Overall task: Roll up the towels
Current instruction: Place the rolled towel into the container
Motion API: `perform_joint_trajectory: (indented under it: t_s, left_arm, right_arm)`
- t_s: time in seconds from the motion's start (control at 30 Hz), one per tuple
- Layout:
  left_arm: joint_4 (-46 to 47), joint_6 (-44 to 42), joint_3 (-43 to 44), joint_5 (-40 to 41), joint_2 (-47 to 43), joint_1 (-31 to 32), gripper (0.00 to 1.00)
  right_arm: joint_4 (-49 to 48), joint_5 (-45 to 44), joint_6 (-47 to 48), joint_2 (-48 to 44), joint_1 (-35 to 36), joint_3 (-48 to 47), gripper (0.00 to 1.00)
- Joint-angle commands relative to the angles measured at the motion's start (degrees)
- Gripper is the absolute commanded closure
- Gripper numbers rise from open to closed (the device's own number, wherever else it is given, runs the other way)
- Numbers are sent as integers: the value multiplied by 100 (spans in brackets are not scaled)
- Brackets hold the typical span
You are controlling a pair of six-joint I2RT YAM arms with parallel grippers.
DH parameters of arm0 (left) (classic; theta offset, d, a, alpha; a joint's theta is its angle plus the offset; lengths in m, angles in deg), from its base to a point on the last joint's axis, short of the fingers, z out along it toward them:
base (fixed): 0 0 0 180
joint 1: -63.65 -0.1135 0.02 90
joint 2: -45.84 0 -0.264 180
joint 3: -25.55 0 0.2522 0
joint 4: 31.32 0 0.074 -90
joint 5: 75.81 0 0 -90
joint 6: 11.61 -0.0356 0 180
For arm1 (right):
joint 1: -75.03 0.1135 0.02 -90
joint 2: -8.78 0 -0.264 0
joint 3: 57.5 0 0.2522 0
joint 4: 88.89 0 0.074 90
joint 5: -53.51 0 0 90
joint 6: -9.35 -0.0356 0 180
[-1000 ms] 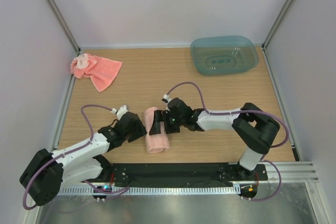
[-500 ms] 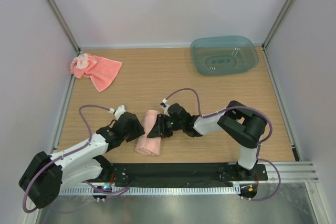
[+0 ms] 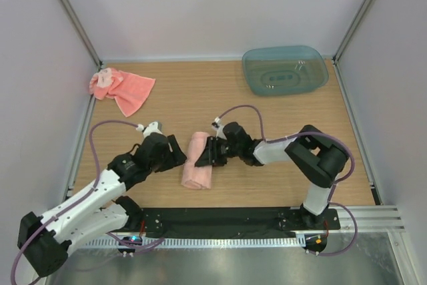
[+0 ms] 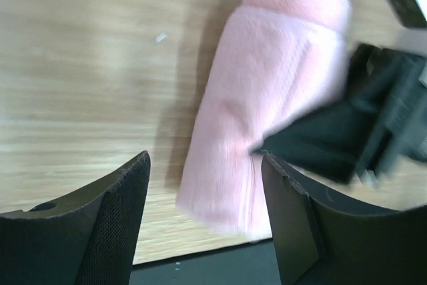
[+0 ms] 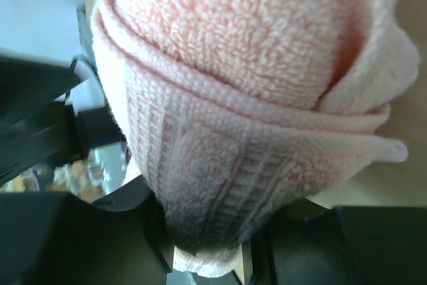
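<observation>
Two things show only from above: a crumpled towel (image 3: 123,89) far beyond the left fingers (image 3: 175,152), and a tub (image 3: 284,70) far beyond the right fingers (image 3: 207,154). Wrist views show just the rolled towel (image 3: 197,169), salmon-pink terry, layers spiralled at its end, lying on the worktop (image 3: 200,98). Right fingers clamp one end. Left fingers are spread, holding nothing, the roll just ahead.

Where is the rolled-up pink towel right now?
In the top view the rolled towel lies near the front edge of the table, in the middle, between the left end effector and the right end effector, which pinches its right side.
</observation>
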Motion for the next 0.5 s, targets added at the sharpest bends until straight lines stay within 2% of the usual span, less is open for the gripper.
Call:
perform_joint_trajectory:
  t_s: [0.0, 0.03, 0.1, 0.23, 0.4, 0.47]
  left_arm:
    - [-816, -654, 727, 218, -440, 33, 30]
    - [-871, -743, 772, 349, -493, 33, 30]
    - [-906, -770, 764, 412, -616, 33, 29]
    - [-931, -753, 789, 236, -608, 42, 30]
    - [-1652, -954, 1456, 262, -704, 33, 30]
    - [-2029, -1330, 1886, 437, -722, 42, 29]
  right_arm:
    - [1020, 258, 945, -809, -714, -606, 99]
    - [1703, 284, 1130, -888, -908, -1035, 99]
    - [2392, 311, 1780, -1073, -1400, -1520, 99]
    - [4087, 583, 2651, -828, -2235, -3152, 99]
    - [5013, 741, 3266, -196, -3455, -4535, 99]
    - [5382, 864, 3504, 224, -3721, -5229, 99]
